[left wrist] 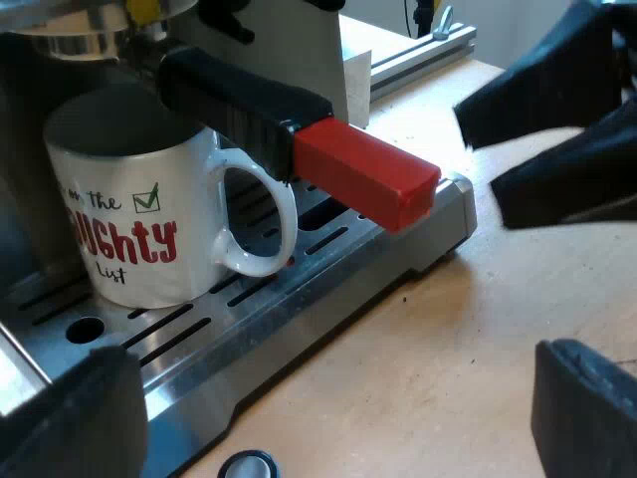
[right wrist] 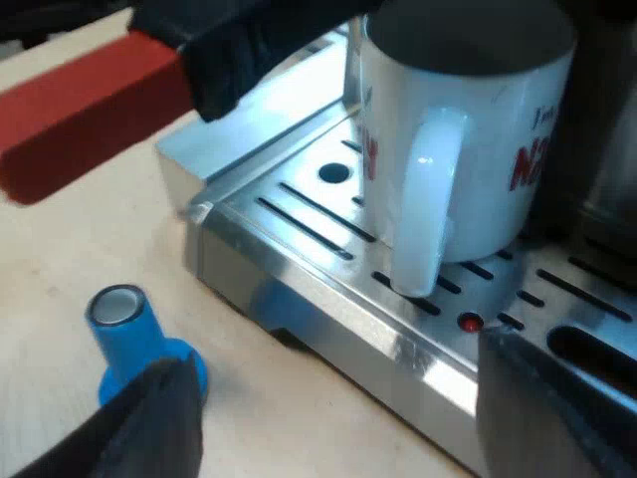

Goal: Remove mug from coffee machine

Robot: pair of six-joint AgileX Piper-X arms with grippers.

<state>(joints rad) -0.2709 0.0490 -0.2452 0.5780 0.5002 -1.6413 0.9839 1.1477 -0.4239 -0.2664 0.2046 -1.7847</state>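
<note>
A white mug (left wrist: 149,234) with red lettering stands upright on the espresso machine's metal drip tray (left wrist: 328,274), its handle (left wrist: 261,214) turned outward. Just over the mug runs the holder's dark handle with its red end (left wrist: 366,174), locked into the machine's front. My left gripper (left wrist: 328,428) is open, low before the tray and apart from the mug. My right gripper (right wrist: 343,418) is open too, before the tray edge (right wrist: 328,309), facing the mug's handle (right wrist: 423,199) on the mug (right wrist: 478,129) without touching it. The right arm's black fingers (left wrist: 557,129) hover past the tray's corner.
A blue tamper (right wrist: 134,334) stands on the wooden table (right wrist: 90,239) close to the tray's corner, below the red handle end (right wrist: 90,110). An aluminium rail (left wrist: 428,45) runs beyond the machine.
</note>
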